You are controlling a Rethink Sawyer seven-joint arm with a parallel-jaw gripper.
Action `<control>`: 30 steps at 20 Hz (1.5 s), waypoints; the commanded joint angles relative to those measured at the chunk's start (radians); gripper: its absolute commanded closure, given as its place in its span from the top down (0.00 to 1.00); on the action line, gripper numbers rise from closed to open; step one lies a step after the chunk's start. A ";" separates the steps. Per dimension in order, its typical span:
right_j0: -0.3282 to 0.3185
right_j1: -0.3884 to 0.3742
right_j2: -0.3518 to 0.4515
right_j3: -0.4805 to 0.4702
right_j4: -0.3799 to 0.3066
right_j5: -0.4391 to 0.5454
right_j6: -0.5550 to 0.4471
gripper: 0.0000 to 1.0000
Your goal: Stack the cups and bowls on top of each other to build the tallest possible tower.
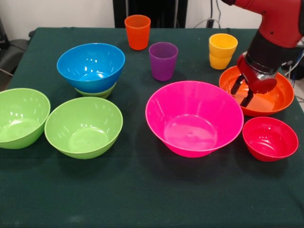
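**Gripper over the orange bowl, most pieces unstacked**

The red and black arm [278, 28] enters from the upper right, its upper part cut off by the picture's top and right edges. Its gripper [242, 93] hangs over the orange bowl [280, 97], the two dark fingers [236, 85] spread apart with nothing between them. Their tips point down into the bowl's left half; whether they touch its inner surface cannot be told. The gripper body hides part of the bowl's far rim.

The only stacking so far: the blue bowl [91, 66] sits in a lime green bowl [97, 91], which shows only as a thin crescent beneath it. The yellow cups [222, 51] look like two nested tumblers, one rim above a second body, though the join is hard to read.

Two more lime green bowls stand side by side at the left, touching or nearly so; the left one [19, 117] is cut by the picture's edge, the other [83, 126] is whole. The large pink bowl [194, 118] stands in the middle, the small red bowl [270, 138] just beside it on the right, below the orange bowl. The purple cup [163, 61] stands behind the pink bowl, the orange cup [137, 32] farther back, both upright on the dark green tablecloth [142, 190].
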 commanded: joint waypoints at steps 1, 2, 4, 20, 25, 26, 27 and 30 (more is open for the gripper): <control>0.013 -0.009 0.053 -0.007 0.050 0.099 0.258 1.00; 0.017 -0.014 0.043 -0.004 0.050 0.108 0.266 1.00; 0.028 -0.036 0.030 0.019 0.050 0.117 0.266 1.00; 0.033 -0.033 -0.055 0.019 0.089 0.163 0.368 1.00; 0.017 -0.001 -0.065 -0.015 0.105 0.185 0.387 1.00; 0.012 0.013 -0.067 -0.027 0.107 0.183 0.391 1.00; 0.008 0.028 -0.073 -0.037 0.107 0.184 0.399 1.00; -0.013 0.038 -0.061 -0.045 0.116 0.203 0.414 1.00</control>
